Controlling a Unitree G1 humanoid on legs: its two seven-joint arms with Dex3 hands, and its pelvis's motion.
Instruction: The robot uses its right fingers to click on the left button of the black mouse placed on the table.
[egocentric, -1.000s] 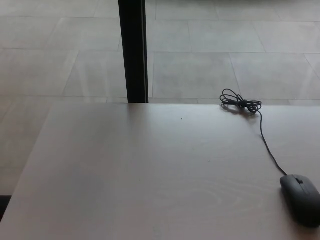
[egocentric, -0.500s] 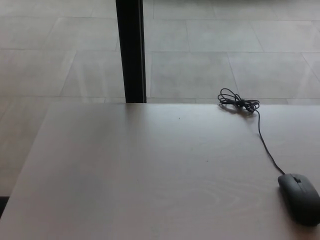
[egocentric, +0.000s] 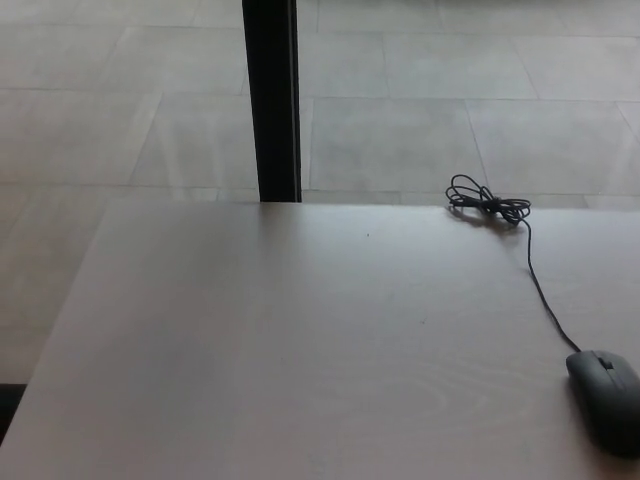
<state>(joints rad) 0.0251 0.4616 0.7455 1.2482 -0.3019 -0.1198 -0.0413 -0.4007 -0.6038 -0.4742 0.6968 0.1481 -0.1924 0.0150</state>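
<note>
pale wooden table (egocentric: 300, 340) before grey tiled floor (egocentric: 420, 120) | black corded computer mouse (egocentric: 606, 397) at near right edge | neither hand in view, state unknown | approach from right, press front-left button lightly

Pale wood-grain table (egocentric: 300, 340) looks smooth with a soft sheen, the mouse (egocentric: 606, 398) is matt black plastic, floor tiles (egocentric: 420, 120) slightly glossy.
</note>
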